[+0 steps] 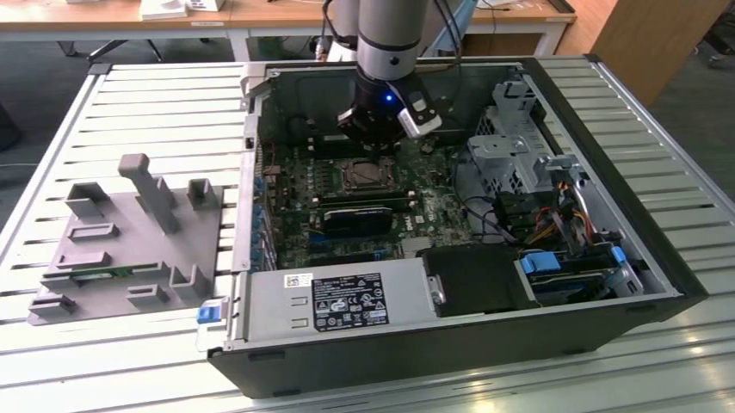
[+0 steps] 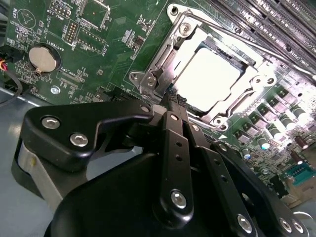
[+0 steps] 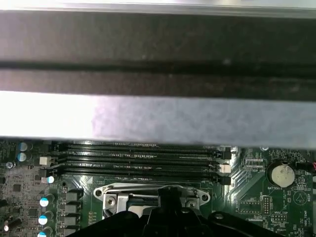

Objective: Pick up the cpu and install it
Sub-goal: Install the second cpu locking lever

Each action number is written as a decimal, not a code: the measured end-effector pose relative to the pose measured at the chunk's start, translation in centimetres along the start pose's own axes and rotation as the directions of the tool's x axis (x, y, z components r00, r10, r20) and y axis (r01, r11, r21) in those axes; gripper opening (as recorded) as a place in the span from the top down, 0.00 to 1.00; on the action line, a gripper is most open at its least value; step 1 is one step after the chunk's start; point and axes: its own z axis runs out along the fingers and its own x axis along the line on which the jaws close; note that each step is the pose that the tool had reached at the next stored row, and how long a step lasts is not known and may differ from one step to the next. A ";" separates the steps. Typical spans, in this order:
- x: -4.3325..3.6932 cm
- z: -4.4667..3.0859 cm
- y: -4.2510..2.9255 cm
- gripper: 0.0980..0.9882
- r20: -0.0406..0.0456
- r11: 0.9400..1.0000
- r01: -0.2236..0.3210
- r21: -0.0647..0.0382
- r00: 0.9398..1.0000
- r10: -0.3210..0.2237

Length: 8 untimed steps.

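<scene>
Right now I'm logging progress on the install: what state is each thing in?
cpu: seated flat in the socket, shiny top showing.
socket frame: around the cpu, over its edges.
gripper: fingers together, empty, just above the socket's edge.
memory slots: look empty.
computer case: lying on its side, panel off.

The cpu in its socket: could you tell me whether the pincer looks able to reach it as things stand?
Probably yes: the pincer hangs closed just beside the cpu, whose shiny top lies uncovered within the open socket frame.
</scene>
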 end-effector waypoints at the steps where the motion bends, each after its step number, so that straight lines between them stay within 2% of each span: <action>1: 0.00 -0.05 -0.01 0.99 0.000 1.000 0.000 0.000 1.000 0.000; 4: 0.00 -0.46 0.01 0.99 0.000 1.000 0.000 0.000 1.000 0.000; 5: 0.01 -0.94 0.03 0.99 0.000 1.000 0.000 0.000 1.000 0.000; 8: 0.01 -1.56 0.08 0.99 0.000 1.000 0.000 0.000 1.000 0.000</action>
